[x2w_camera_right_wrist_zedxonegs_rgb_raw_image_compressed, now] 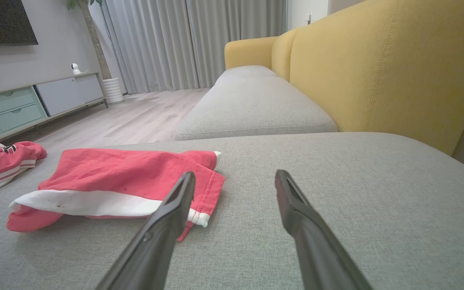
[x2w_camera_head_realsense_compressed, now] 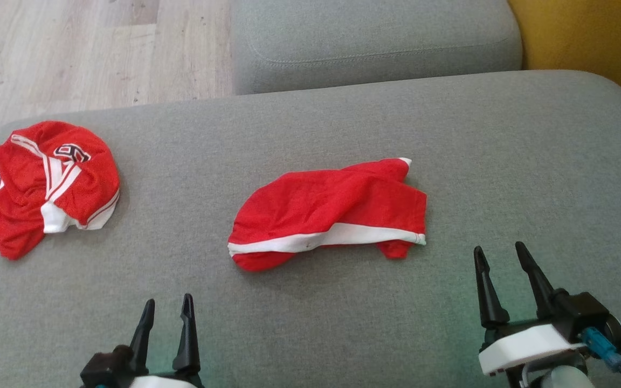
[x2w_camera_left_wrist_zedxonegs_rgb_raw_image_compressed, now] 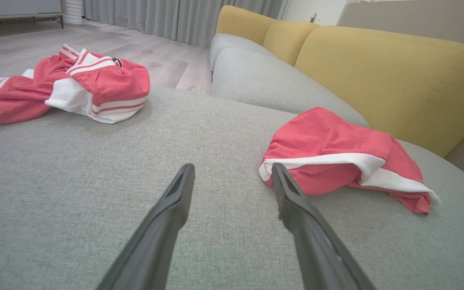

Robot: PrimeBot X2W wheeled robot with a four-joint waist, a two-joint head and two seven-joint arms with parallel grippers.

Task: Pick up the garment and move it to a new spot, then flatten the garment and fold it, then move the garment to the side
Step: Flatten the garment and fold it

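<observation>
Head view: red shorts [x2w_camera_head_realsense_compressed: 326, 213] crumpled mid grey sofa cushion [x2w_camera_head_realsense_compressed: 477, 124], long axis left-right, white band on the robot's side.
Left fingers [x2w_camera_head_realsense_compressed: 186, 334]: spread, empty, short of the shorts' left end.
Right fingers [x2w_camera_head_realsense_compressed: 534, 280]: spread, empty, near the right hem; likely the nearer.
Red jersey [x2w_camera_head_realsense_compressed: 46, 183]: well apart, far left.
Next: probably forward reach, one arm per end.

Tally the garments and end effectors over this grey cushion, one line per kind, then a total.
Red-and-white garments: 2, the crested garment and the plain garment
End effectors: 2, the left end effector and the right end effector, both open and empty
Total: 4
</observation>
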